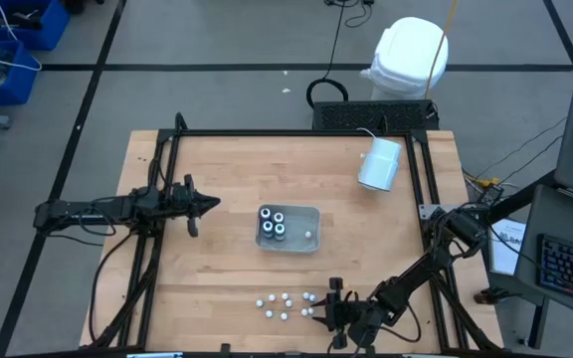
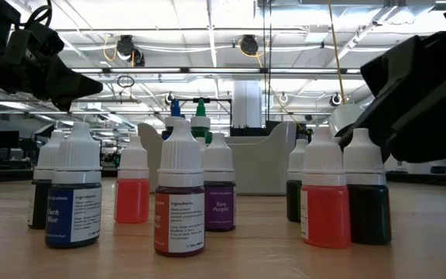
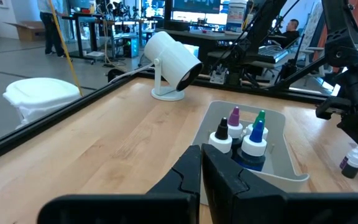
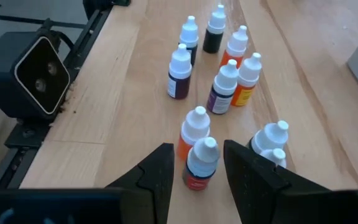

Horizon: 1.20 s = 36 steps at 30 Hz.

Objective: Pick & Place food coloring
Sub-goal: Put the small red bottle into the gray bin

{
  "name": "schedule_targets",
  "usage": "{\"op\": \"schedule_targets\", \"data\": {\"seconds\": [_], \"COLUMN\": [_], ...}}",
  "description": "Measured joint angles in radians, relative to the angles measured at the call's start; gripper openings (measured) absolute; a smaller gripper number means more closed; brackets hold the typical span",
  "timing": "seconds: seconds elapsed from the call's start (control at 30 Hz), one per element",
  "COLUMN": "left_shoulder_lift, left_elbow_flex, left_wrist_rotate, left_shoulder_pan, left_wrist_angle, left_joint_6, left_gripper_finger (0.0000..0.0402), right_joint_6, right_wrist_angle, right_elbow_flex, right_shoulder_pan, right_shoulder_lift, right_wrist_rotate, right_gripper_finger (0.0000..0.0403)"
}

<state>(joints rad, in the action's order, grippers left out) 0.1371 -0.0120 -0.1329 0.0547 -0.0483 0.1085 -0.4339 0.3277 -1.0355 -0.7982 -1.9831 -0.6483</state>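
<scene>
Your left pincer (image 1: pixel 210 204) waits pressed together, left of the grey tray (image 1: pixel 311 245) that already holds four bottles. Your right pincer (image 1: pixel 330 306) hangs spread at the near edge, straddling one small bottle (image 4: pixel 200 164) in the cluster of food coloring (image 1: pixel 285 303). Centre on that cap, lower gently, and close without nudging its touching neighbours. The wooden surface (image 1: pixel 227 268) also carries a white cylinder (image 1: pixel 380 164); a workshop lies beyond.
</scene>
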Motion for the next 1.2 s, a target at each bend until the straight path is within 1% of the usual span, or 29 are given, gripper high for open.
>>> {"op": "schedule_targets", "data": {"seconds": [0.13, 0.27, 0.43, 0.83, 1.1, 1.2], "left_shoulder_lift": [0.0, 0.0, 0.0, 0.0, 0.0, 0.0], "left_elbow_flex": [0.0, 0.0, 0.0, 0.0, 0.0, 0.0], "left_wrist_rotate": [0.0, 0.0, 0.0, 0.0, 0.0, 0.0], "left_shoulder_pan": [0.0, 0.0, 0.0, 0.0, 0.0, 0.0], "left_wrist_angle": [0.0, 0.0, 0.0, 0.0, 0.0, 0.0], "left_joint_6": [0.0, 0.0, 0.0, 0.0, 0.0, 0.0], "left_gripper_finger": [0.0019, 0.0019, 0.0019, 0.0019, 0.0019, 0.0019], "right_joint_6": [0.006, 0.016, 0.048, 0.058, 0.04, 0.039], "right_wrist_angle": [0.001, 0.032, 0.093, 0.089, 0.076, 0.078], "right_elbow_flex": [0.0, 0.0, 0.0, 0.0, 0.0, 0.0], "right_shoulder_pan": [0.004, 0.013, 0.04, 0.026, 0.025, 0.025], "right_shoulder_lift": [-0.001, -0.032, -0.079, -0.035, -0.035, -0.035], "right_wrist_rotate": [0.0, 0.005, 0.08, 0.074, 0.073, 0.073], "right_gripper_finger": [0.013, 0.013, 0.013, 0.013, 0.013, 0.0124]}}
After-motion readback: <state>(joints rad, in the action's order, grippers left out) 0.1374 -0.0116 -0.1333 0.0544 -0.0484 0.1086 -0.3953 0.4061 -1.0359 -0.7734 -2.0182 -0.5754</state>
